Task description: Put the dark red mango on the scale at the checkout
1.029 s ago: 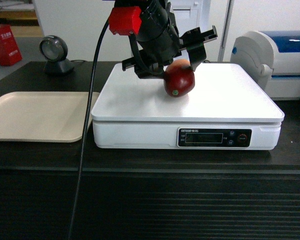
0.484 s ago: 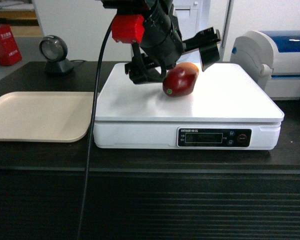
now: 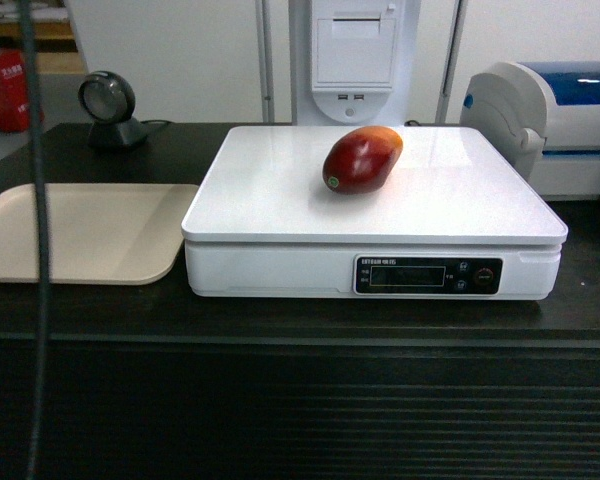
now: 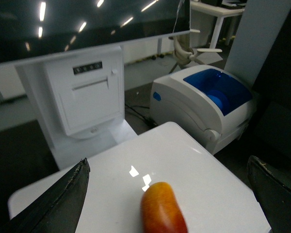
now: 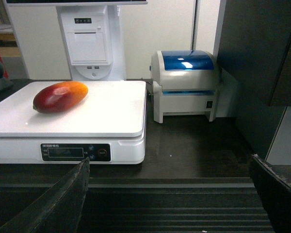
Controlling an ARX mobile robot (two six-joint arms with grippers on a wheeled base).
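Observation:
The dark red mango (image 3: 361,160) lies on its side on the white scale (image 3: 280,200), red with an orange-yellow far end, and nothing touches it. The scale stands on the black checkout counter (image 3: 80,310). In the left wrist view the mango (image 4: 162,211) sits low between the fingers of my left gripper (image 4: 167,194), which is open and above it. The right wrist view shows the mango (image 5: 59,96) on the scale (image 5: 111,116), with my right gripper (image 5: 169,194) open in front of the counter's ribbed face (image 5: 174,213). Neither gripper shows in the head view.
A beige tray (image 3: 70,235) lies left of the scale. A white-and-blue printer (image 3: 555,120) stands at its right. A round barcode scanner (image 3: 110,105) sits at the back left. A white receipt-printer post (image 3: 350,60) rises behind the scale. A dark cable (image 3: 35,250) hangs at the left.
My left gripper opened off the mango, left it lying on the scale, and rose out of the head view. The mango settled onto its side.

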